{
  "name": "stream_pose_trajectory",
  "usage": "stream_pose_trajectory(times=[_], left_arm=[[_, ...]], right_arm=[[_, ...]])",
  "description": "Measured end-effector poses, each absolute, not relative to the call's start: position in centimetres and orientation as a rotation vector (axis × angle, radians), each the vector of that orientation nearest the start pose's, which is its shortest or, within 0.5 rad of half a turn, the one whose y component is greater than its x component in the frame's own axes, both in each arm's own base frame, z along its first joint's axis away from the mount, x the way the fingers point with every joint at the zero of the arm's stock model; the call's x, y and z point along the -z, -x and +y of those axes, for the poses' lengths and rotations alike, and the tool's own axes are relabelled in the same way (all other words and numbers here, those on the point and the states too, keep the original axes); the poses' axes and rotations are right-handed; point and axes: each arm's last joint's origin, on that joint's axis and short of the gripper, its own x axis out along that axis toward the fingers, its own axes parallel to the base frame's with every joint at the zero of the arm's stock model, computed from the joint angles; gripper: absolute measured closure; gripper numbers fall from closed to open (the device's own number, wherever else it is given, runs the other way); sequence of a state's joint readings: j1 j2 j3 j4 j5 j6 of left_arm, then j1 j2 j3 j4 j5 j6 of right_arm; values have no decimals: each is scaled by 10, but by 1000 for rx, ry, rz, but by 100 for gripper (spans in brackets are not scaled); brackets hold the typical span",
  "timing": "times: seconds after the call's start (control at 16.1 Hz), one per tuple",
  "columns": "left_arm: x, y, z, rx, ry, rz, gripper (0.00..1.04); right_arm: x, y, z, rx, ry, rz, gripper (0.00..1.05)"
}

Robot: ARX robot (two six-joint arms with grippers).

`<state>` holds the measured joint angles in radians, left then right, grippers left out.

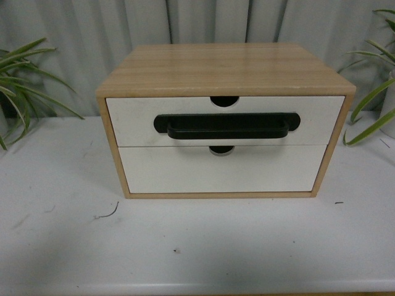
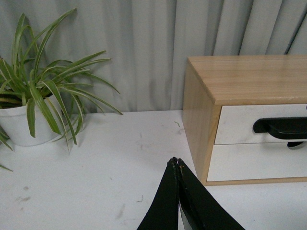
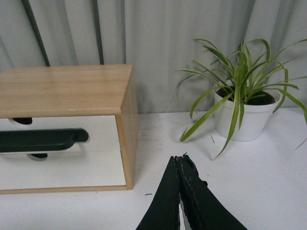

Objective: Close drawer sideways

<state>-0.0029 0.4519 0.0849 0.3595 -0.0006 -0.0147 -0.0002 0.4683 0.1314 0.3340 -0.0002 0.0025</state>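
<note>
The drawer (image 1: 136, 120) is the upper one in a light wood cabinet (image 1: 222, 68). It has a white front, a long black bar handle (image 1: 227, 125) and a half-round notch in its top edge. Its front sits about level with the cabinet's front and with the handle-less white drawer (image 1: 166, 169) below. It also shows in the left wrist view (image 2: 240, 122) and the right wrist view (image 3: 100, 129). My left gripper (image 2: 174, 161) is shut and empty over the table, left of the cabinet. My right gripper (image 3: 179, 157) is shut and empty, right of the cabinet. Neither arm shows in the front view.
The cabinet stands on a white table (image 1: 197, 246). A potted plant in a white pot (image 2: 21, 124) stands to the cabinet's left and another (image 3: 240, 117) to its right. A grey curtain hangs behind.
</note>
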Motion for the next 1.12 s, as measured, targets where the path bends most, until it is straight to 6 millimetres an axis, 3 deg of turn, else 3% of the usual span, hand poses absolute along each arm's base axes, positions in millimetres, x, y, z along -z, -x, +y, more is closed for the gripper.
stream_pose_trajectory(times=[0.31,1.12], left_arm=[[-178,-121,0,3,15,7,103],[-171,-111,0,3,14,-18,103]], right_arm=[[-184,-123,0,0,-2,8,103],[-172,-113,0,0,-2,-23,103]])
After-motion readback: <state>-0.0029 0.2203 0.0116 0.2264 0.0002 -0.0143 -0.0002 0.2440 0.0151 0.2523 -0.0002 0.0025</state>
